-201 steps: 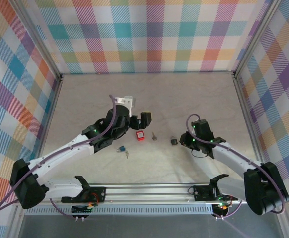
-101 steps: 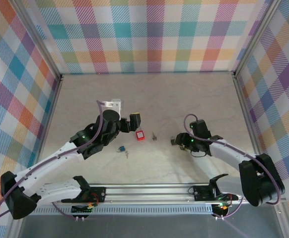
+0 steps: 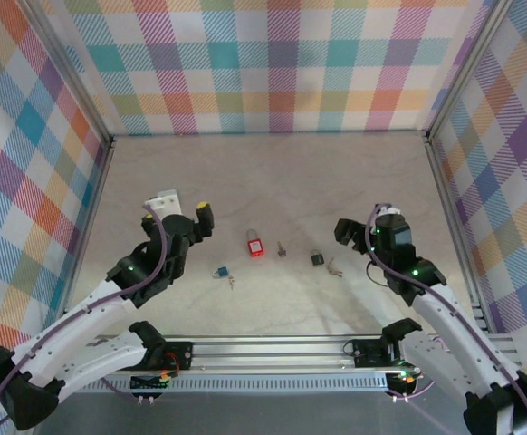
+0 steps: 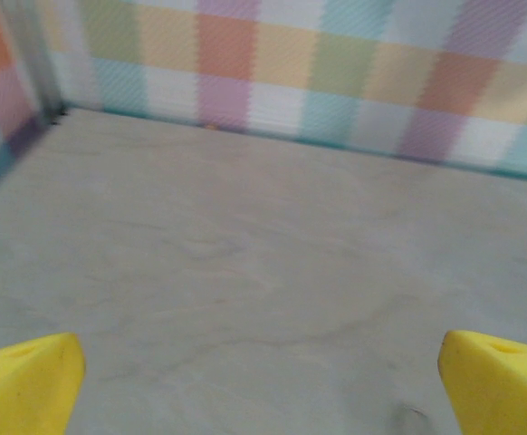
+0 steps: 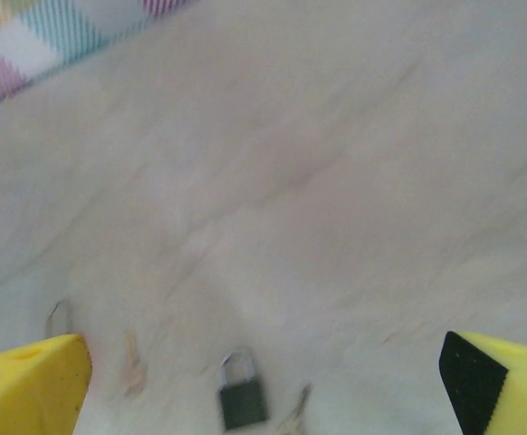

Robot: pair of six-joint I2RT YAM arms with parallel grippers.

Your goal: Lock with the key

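The left gripper (image 3: 177, 210) hangs over the smooth, pale table (image 3: 273, 172), which has faint wavy marks like stone. Its jaws are wide apart with nothing between them, and its fingertips (image 4: 23, 385) are yellow wedges. The right gripper (image 3: 365, 220) has its jaws wide too and holds nothing, and it has the same yellow pads (image 5: 28, 385). Near the right gripper lies a small dark padlock (image 3: 317, 258). It has a boxy body with a shiny curved loop on top. A thin silver key (image 3: 334, 266) lies just beside it. A red padlock (image 3: 255, 245) sits in the middle, with a little grey key (image 3: 282, 248) close by. A blue padlock (image 3: 220, 272) lies nearer the left arm, with a tiny key (image 3: 232, 281) next to it. The walls (image 3: 273, 63) are checked in many colours.
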